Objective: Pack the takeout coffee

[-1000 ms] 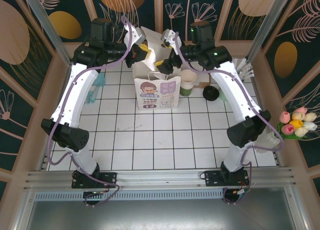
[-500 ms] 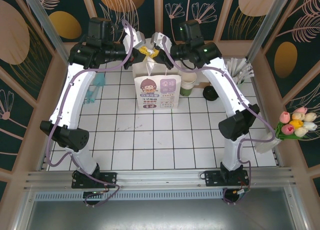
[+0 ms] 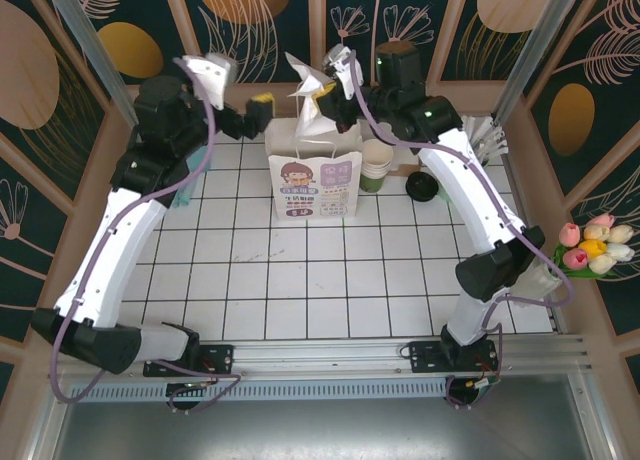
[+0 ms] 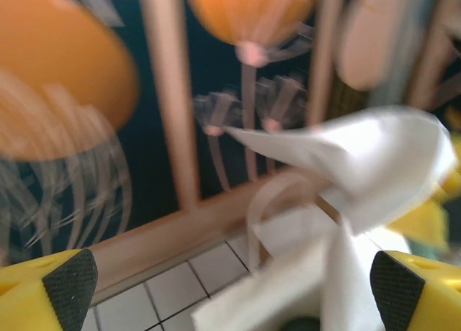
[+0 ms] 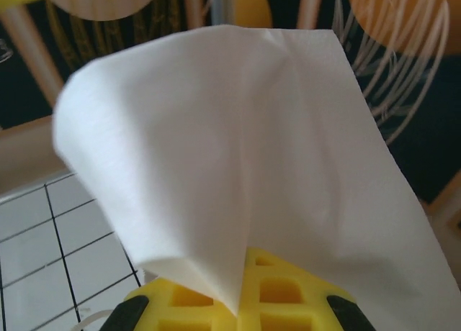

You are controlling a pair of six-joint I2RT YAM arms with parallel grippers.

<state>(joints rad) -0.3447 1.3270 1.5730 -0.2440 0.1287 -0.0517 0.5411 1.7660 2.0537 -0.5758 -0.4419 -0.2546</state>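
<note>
Right hand pinches a crumpled white paper sheet above the bag. Left hand hangs wide open beside it, empty. A dark blur inside the bag may be the coffee.

1. I see the paper bag standing upper centre on the surface.
2. Cup stack just right of it; loose lid farther right.
3. Flowers lie at my frame's right edge.

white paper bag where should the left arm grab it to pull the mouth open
Probably the free top left edge of the white paper bag, coming in from the left. The bag stands upright, the right gripper pinches a crumpled white paper sheet above it from the right, and the open left gripper faces that free edge.
</note>
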